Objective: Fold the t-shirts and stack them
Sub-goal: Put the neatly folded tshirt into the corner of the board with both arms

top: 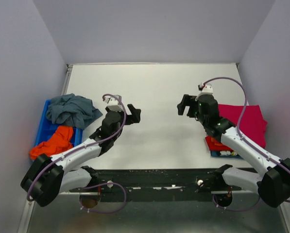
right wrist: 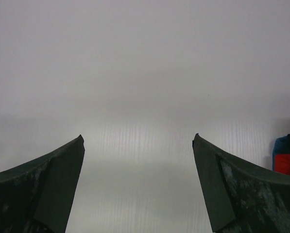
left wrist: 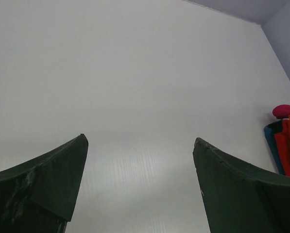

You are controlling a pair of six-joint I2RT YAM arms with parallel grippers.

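Observation:
A crumpled grey-blue t-shirt [top: 72, 110] and an orange t-shirt [top: 55, 141] lie in a blue bin [top: 43, 127] at the left. A folded magenta t-shirt [top: 247, 123] tops a stack at the right, with red, orange and blue layers [top: 221, 146] beneath; the stack's edge shows in the left wrist view [left wrist: 285, 141]. My left gripper [top: 133, 114] is open and empty over bare table [top: 154, 87]. My right gripper [top: 183, 105] is open and empty, left of the stack. Both wrist views show spread fingers [left wrist: 62, 179] [right wrist: 57, 179] above white table.
White walls enclose the table on the left, back and right. A black rail [top: 159, 179] runs along the near edge between the arm bases. In the right wrist view the stack with its red and blue layers shows at the right edge.

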